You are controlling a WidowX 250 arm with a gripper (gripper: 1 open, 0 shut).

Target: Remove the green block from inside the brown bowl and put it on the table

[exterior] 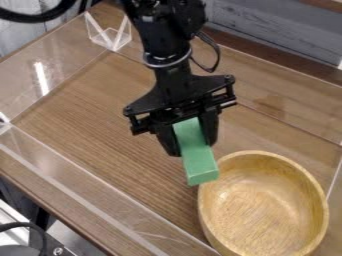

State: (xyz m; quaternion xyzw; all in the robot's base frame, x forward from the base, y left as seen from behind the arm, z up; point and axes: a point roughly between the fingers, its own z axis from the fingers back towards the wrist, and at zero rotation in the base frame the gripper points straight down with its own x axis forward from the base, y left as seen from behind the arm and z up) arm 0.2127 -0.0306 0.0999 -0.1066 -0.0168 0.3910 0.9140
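On the left side of the view, a low clear acrylic wall (pixel 54 165) runs along the near edge of the table (pixel 94 110), and the brown wood grain of the tabletop shows through it. At the far left corner stands a small clear acrylic piece (pixel 110 35) with a triangular shape.

Toward the middle, the black robot arm (pixel 167 35) comes down from the top of the view and points steeply downward. Its gripper (pixel 190 138) is clamped on the green block (pixel 199 160); the two dark fingers (pixel 170 140) press on the upper part of the bar from both sides, so the jaws stand close together with only the block between them. The block hangs tilted, its upper end between the fingers and its lower end pointing down and to the right. This lower end is just beside the left rim of the bowl, outside the bowl's hollow. Whether the end touches the table or the rim, I cannot tell from this angle.

At the lower right sits the brown bowl (pixel 267 215), round and shallow, with a thick light rim. Its inside holds nothing. Behind it, at the far right, the tabletop continues to another clear wall (pixel 287 65).
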